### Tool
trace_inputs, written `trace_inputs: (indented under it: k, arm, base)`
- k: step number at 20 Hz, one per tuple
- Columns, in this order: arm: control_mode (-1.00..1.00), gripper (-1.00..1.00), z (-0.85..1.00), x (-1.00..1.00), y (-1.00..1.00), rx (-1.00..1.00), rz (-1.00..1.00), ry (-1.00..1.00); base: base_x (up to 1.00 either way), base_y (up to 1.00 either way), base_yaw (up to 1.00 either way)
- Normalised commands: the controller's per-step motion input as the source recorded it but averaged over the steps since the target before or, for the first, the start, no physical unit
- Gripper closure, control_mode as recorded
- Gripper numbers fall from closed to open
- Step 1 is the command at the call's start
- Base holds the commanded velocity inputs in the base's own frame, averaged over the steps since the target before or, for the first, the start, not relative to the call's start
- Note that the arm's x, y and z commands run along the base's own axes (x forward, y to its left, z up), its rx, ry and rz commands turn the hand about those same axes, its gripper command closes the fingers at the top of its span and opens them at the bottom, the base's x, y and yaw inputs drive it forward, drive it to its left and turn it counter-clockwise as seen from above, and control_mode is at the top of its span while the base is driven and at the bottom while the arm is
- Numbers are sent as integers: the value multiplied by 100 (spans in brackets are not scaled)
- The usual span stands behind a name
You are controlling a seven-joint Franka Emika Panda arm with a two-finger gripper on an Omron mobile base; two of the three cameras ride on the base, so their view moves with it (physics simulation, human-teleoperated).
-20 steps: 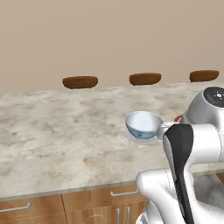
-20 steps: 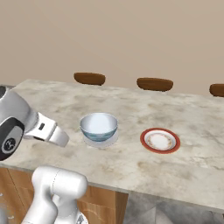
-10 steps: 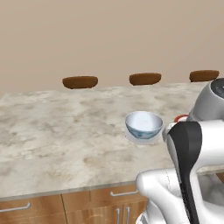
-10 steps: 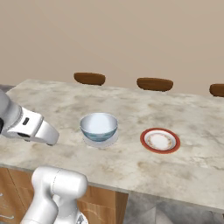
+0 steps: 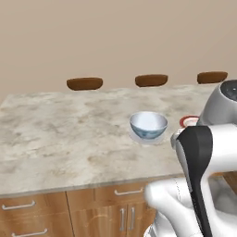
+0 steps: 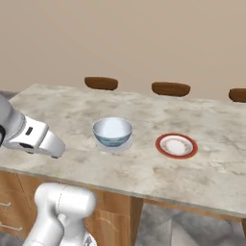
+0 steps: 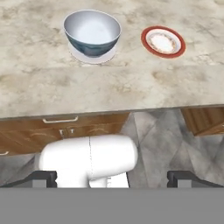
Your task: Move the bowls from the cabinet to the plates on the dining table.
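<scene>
White round bowl w/ blue-green patterned outside (image 7: 92,33) is sitting upright on pale whitish flat plate (image 7: 92,56); red-rimmed round plate (image 7: 163,42) is lying just beside it on beige marble-patterned table top (image 7: 131,83). Light wooden drawers w/ silver handles (image 7: 61,120) are showing below. Gripper's dark fingertips (image 7: 112,179) are standing wide apart, holding nothing.

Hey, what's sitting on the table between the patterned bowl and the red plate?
Nothing: in the right base view, bare marble tabletop separates the patterned bowl from the red plate.
</scene>
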Motion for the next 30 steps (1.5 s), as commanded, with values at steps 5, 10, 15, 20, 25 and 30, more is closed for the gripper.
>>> trace_inputs:
  k: [5,10,15,20,25,30]
  arm:
    - [100,-100,0,0,0,0,0,0]
    - [100,-100,0,0,0,0,0,0]
    - [100,-100,0,0,0,0,0,0]
    - [100,-100,0,0,0,0,0,0]
    - [100,-100,0,0,0,0,0,0]
    - [100,-100,0,0,0,0,0,0]
  base:
    - [-100,0,1]
    - [-50,-19,-17]
    - [-10,-39,-59]
    - [1,-48,-70]
    - [0,-26,-64]
    - [13,-20,-54]
